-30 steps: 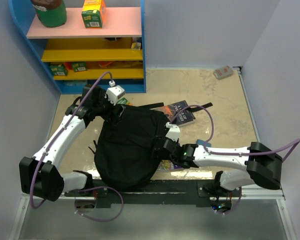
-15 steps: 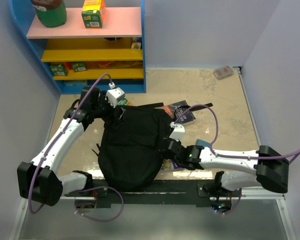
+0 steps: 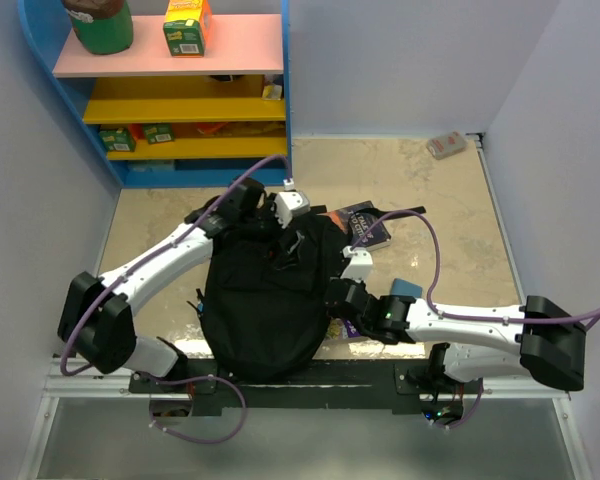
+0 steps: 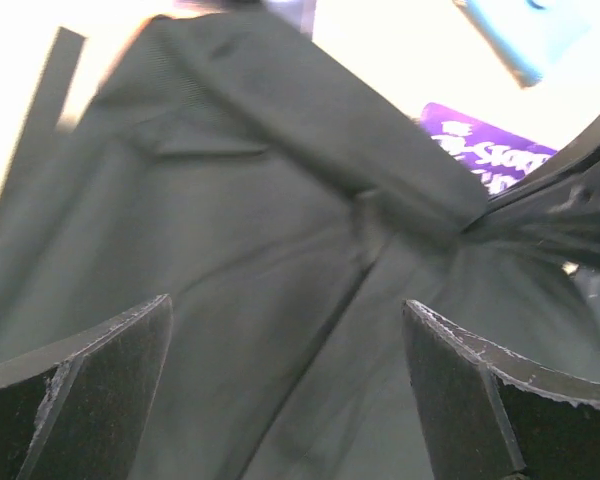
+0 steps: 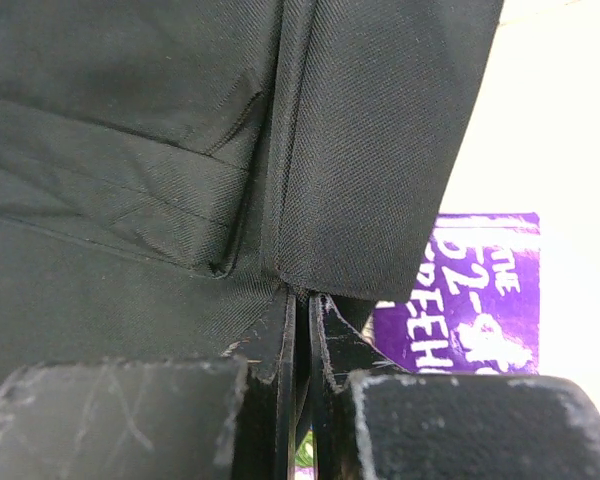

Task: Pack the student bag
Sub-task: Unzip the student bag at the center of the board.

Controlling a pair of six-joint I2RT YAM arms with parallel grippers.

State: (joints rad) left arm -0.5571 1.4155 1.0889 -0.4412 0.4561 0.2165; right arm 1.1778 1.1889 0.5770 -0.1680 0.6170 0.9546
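Observation:
The student bag (image 3: 260,310), a large black fabric backpack, lies in the middle of the table. My left gripper (image 3: 288,238) hovers open over its top end; in the left wrist view the wide-apart fingers (image 4: 110,370) frame bare black fabric (image 4: 240,220) with nothing between them. My right gripper (image 3: 337,296) is at the bag's right edge. In the right wrist view its jaws (image 5: 302,300) are pinched shut on a fold of the bag's fabric (image 5: 130,150). A purple book (image 5: 480,290) lies just beside and partly under that edge.
A dark book (image 3: 365,225) lies by the bag's upper right corner, a blue pencil case (image 3: 405,290) to the right behind my right arm. A blue shelf unit (image 3: 180,100) stands at the back left. A small box (image 3: 446,145) sits at the far right wall.
My left arm has swung right, from the bag's upper left corner to over its top. My right gripper has closed on the bag's right edge.

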